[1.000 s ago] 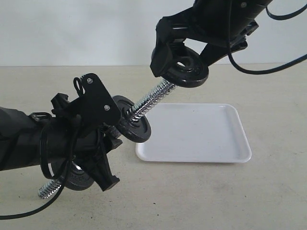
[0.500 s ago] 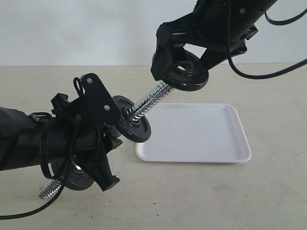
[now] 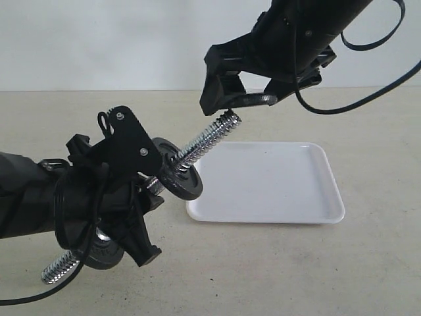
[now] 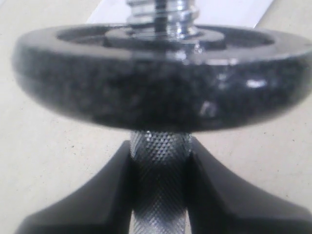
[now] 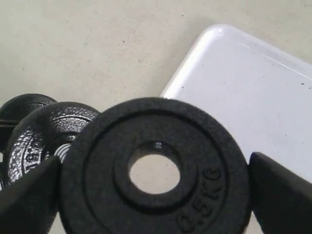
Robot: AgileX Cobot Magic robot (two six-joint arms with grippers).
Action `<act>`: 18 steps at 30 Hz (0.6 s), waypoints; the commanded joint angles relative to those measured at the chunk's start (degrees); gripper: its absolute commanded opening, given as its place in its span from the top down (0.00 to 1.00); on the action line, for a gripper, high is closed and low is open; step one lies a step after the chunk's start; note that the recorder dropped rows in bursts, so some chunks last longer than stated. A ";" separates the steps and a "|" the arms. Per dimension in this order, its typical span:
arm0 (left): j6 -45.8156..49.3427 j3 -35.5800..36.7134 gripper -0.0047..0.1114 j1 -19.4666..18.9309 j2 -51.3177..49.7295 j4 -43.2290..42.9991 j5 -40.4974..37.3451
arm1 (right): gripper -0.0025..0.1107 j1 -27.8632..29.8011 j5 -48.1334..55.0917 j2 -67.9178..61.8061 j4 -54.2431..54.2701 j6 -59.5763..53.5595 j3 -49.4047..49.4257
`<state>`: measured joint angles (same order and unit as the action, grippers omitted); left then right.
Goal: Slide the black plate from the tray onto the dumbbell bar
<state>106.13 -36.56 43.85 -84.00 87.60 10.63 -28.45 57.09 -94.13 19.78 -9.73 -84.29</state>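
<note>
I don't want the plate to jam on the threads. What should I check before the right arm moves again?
1. Left gripper clamped on the knurled middle of the bar: ok.
2. Right gripper holds the black plate by its rim: ok.
3. Plate's hole lined up with the bar's upper tip: not ok; the hole shows mostly table.
4. Plate threaded on: not ok; it hangs above the tip.
5. Thread bare between the tip and the mounted plate: ok.
</note>
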 commanded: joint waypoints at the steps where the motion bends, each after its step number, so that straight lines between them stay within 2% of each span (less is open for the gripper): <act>1: -0.22 -3.14 0.92 0.10 3.26 -2.81 1.78 | 0.98 -0.07 0.70 0.24 1.58 0.13 -0.35; 18: -0.32 -3.14 0.92 0.10 3.26 -2.57 1.79 | 0.98 -0.07 0.94 0.48 1.45 0.38 -0.35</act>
<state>106.24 -36.89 43.96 -84.00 86.75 9.54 -28.55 58.78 -94.75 20.20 -9.36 -84.19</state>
